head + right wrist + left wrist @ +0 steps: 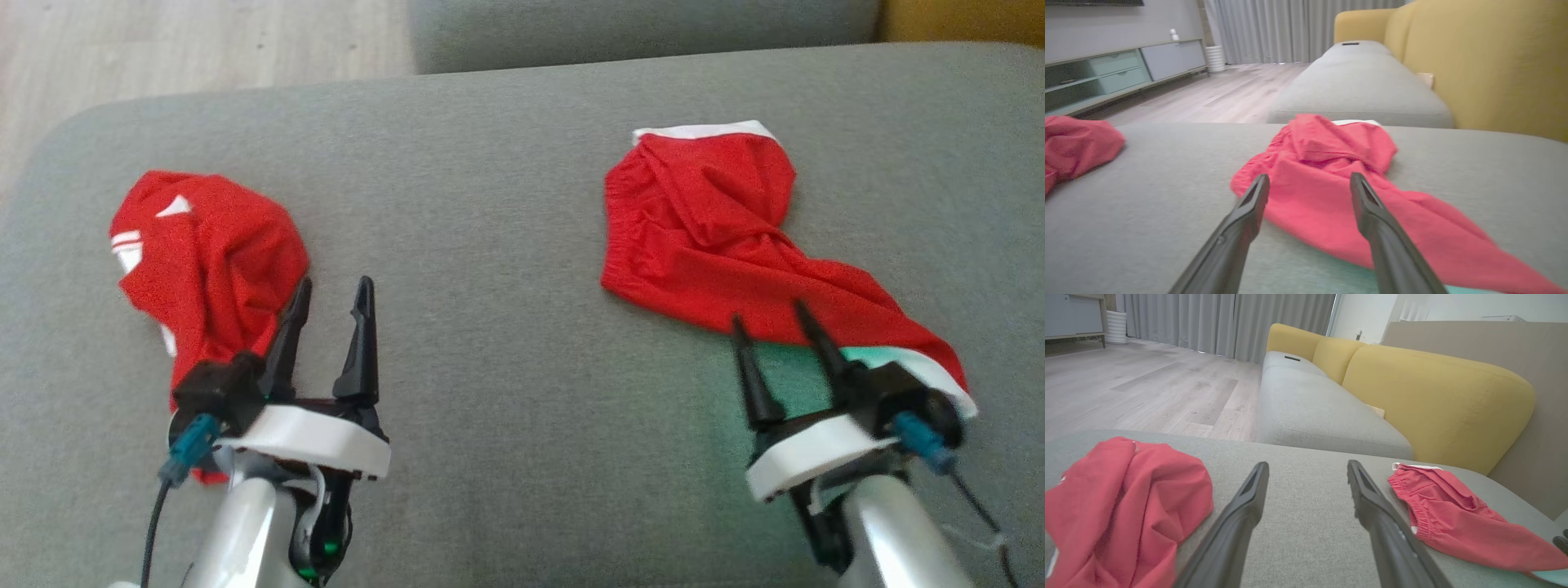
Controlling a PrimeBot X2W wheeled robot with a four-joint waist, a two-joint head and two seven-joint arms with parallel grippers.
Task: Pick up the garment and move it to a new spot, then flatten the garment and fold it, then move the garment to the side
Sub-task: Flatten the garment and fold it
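Observation:
A crumpled red garment with a white band and a pale green lining lies on the right of the grey cushion. My right gripper is open, its fingertips at the garment's near edge with nothing pinched between them. In the right wrist view the garment spreads just beyond my open right gripper. A second red garment with white marks lies bunched on the left. My left gripper stands open beside its right edge, touching nothing. In the left wrist view my open left gripper points between the two garments.
A grey sofa seat with yellow back cushions stands beyond the cushion's far edge. Wooden floor lies to the far left, with a low cabinet and grey curtains behind.

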